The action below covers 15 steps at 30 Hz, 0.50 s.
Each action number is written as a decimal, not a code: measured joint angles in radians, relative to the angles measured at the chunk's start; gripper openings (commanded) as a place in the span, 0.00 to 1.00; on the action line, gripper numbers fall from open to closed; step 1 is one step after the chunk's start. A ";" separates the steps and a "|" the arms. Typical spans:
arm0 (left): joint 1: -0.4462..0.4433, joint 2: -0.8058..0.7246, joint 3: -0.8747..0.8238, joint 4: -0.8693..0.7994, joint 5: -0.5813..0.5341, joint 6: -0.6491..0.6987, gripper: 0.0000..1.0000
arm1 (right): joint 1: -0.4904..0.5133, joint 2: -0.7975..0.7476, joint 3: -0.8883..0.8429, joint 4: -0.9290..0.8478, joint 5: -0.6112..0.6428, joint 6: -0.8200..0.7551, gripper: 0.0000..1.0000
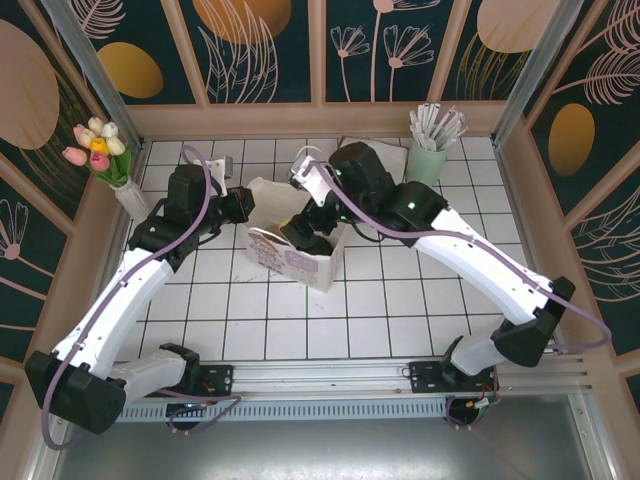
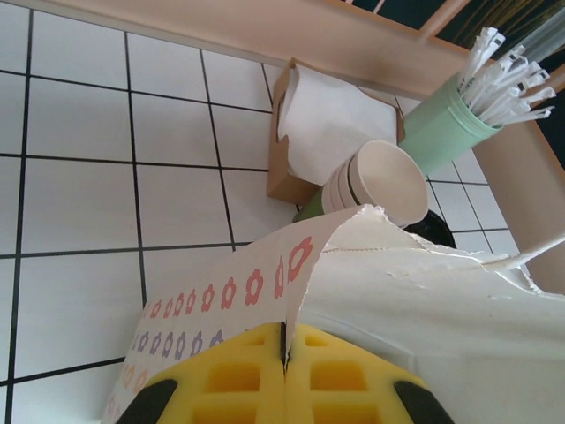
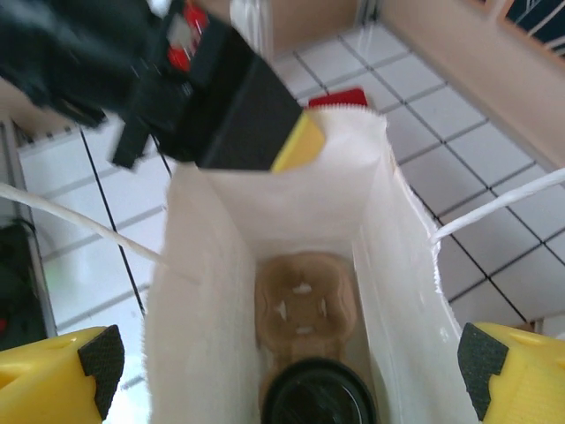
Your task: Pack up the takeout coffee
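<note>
The white paper bag (image 1: 300,258) stands open at the middle of the tiled table. My left gripper (image 2: 284,344) is shut on the bag's flower-printed top edge (image 2: 265,283) and appears at the bag's left rim (image 1: 243,205). Looking down from the right wrist, a brown cup carrier (image 3: 305,305) lies on the bag's floor. The takeout coffee (image 3: 318,399) sits in the carrier's near slot, showing its dark round top. My right gripper (image 3: 291,362) is open above the bag's mouth, one yellow finger (image 3: 62,375) on each side of the bag.
A mint-green pot of wrapped straws (image 1: 430,150) stands at the back right. A brown napkin box (image 2: 327,124) and a stack of cream-white cups (image 2: 380,181) sit behind the bag. A vase of tulips (image 1: 100,150) is at the back left corner. Wooden walls ring the table.
</note>
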 measured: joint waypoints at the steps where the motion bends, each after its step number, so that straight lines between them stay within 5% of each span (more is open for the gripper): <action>1: 0.000 -0.001 -0.002 0.000 -0.005 -0.013 0.00 | 0.003 -0.017 -0.014 0.028 -0.002 0.020 0.99; 15: 0.000 -0.006 -0.016 -0.003 -0.052 -0.126 0.00 | 0.006 -0.193 -0.269 0.331 0.158 0.462 0.99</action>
